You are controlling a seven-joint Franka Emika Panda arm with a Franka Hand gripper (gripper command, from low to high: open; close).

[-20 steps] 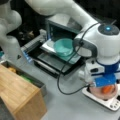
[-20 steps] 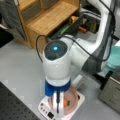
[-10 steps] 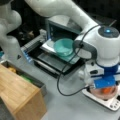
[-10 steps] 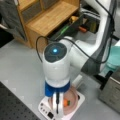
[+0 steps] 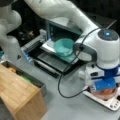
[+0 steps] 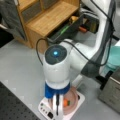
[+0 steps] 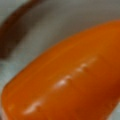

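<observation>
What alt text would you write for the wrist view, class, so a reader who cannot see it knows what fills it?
A glossy orange carrot-like object fills nearly the whole wrist view, slanting from lower left to upper right. Behind it lies a pale surface with a dark curved rim at upper left; the gripper does not show.

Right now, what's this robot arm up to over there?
The Panda arm has its gripper lowered into a pinkish bowl that sits on a white scale-like base. An orange carrot-like piece lies in the bowl and fills the wrist view. A teal bowl rests on the pulled-out tray above the open oven door behind.
</observation>
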